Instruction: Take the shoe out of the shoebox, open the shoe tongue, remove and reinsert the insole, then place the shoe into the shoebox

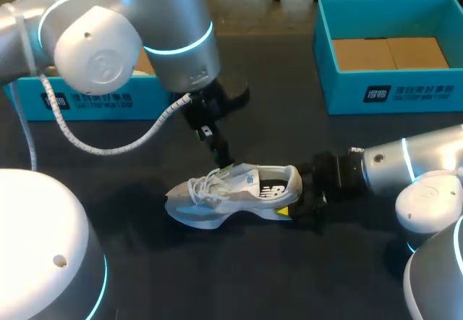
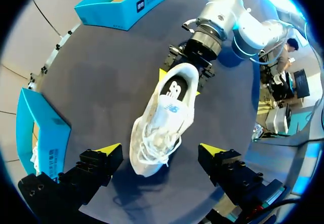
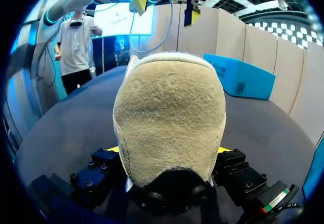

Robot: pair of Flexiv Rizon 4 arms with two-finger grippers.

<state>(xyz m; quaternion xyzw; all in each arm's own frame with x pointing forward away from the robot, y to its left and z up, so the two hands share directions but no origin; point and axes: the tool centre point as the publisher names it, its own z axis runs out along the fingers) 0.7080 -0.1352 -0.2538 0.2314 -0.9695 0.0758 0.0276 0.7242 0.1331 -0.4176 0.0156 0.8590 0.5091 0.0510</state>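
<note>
At the middle of the dark tabletop, the white-and-grey laced sneaker rests on its sole, already out of its box. The tongue looks unopened, so the insole work and the return seem left to do. At the sneaker's heel the right arm lies low and level, its end effector clamped on the heel from both sides. Over the laces the left arm points steeply down, its end effector spread wide. Beyond the sneaker stands the open teal cardboard shoebox.
</note>
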